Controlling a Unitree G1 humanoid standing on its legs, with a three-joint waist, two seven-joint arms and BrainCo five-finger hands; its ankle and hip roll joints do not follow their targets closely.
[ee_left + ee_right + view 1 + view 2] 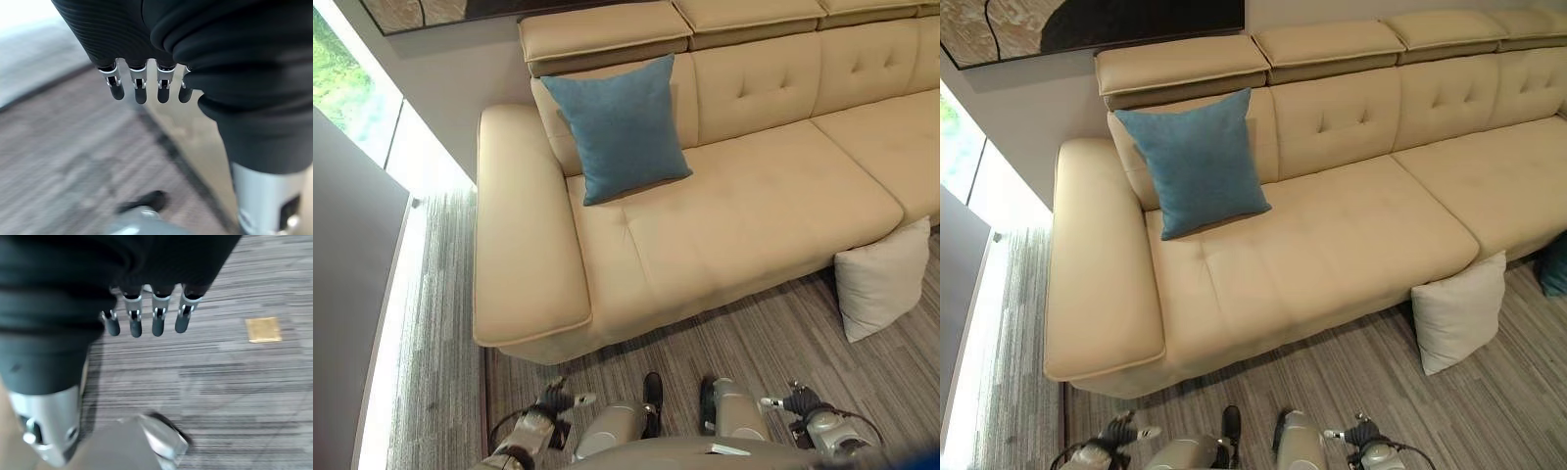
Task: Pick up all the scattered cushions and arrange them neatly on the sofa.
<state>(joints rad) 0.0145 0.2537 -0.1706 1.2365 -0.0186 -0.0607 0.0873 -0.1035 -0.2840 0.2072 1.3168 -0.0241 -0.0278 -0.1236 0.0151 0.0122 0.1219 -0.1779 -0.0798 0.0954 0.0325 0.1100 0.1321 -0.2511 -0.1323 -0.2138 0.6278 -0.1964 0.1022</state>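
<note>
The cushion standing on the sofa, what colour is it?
Blue cushion, clearest in the right eye view.

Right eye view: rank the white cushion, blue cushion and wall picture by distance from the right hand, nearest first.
1. White cushion: on the floor, leaning on the sofa front, on the right hand's side.
2. Blue cushion: upright on the seat, at the left-arm end.
3. Wall picture: above the backrest, farthest.

My left hand (142, 88) and right hand (146, 320) match: silver fingers (140, 91) with dark rounded tips, under a black ribbed cover (54, 303). At the lower right of the left wrist view and the lower left of the right one, each wrist turns to smooth silver-grey casing.
</note>
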